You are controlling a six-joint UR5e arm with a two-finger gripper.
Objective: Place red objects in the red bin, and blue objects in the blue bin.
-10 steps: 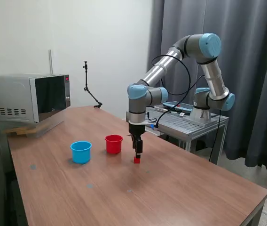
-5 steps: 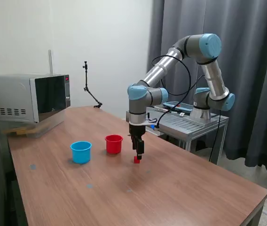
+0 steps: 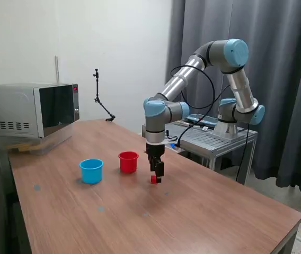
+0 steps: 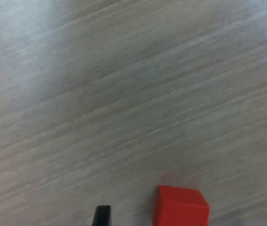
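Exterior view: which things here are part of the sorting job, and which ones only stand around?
Part of the job:
- red cube, under the end effector
- red cup
- blue cup

Only standing around:
- microwave
- thin black stand
- metal side table

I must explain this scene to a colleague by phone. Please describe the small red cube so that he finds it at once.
On the long wooden table, look below the robot's black gripper. The small solid red cube lies there between the open fingers, on the exterior view's right of the round red plastic cup. It is much smaller than the cup and not hollow.
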